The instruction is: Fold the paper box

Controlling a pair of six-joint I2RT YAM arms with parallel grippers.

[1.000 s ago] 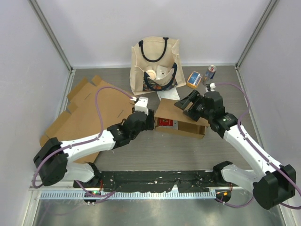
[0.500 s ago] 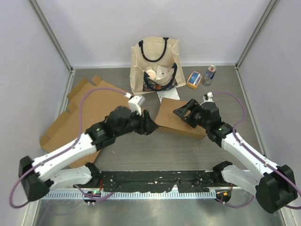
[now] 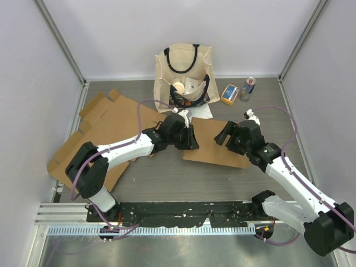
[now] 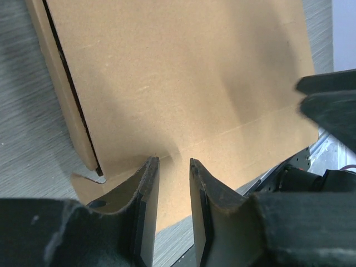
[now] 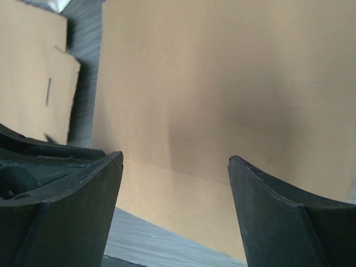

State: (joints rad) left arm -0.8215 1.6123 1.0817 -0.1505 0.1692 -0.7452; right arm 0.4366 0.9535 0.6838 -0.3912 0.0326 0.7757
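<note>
The paper box [image 3: 214, 147] is brown cardboard and lies flat on the table in the middle. My left gripper [image 3: 192, 139] is at its left edge, low over the board. In the left wrist view the fingers [image 4: 150, 183] stand a narrow gap apart over the box [image 4: 183, 72], near a crease and a notched corner flap, with nothing between them. My right gripper [image 3: 223, 135] is over the box's upper right part. In the right wrist view it [image 5: 175, 156] is wide open and empty just above the panel [image 5: 222, 83].
A cream tote bag [image 3: 186, 72] with items inside stands behind the box, with a white paper [image 3: 200, 111] in front of it. A can [image 3: 248, 88] and a yellow-blue pack [image 3: 229, 93] sit at the back right. Flat cardboard sheets [image 3: 105, 128] lie on the left.
The box, partly raised with a red inside showing a second ago, now lies flat. My left gripper has swung to its left edge. My right gripper has shifted slightly over it.
</note>
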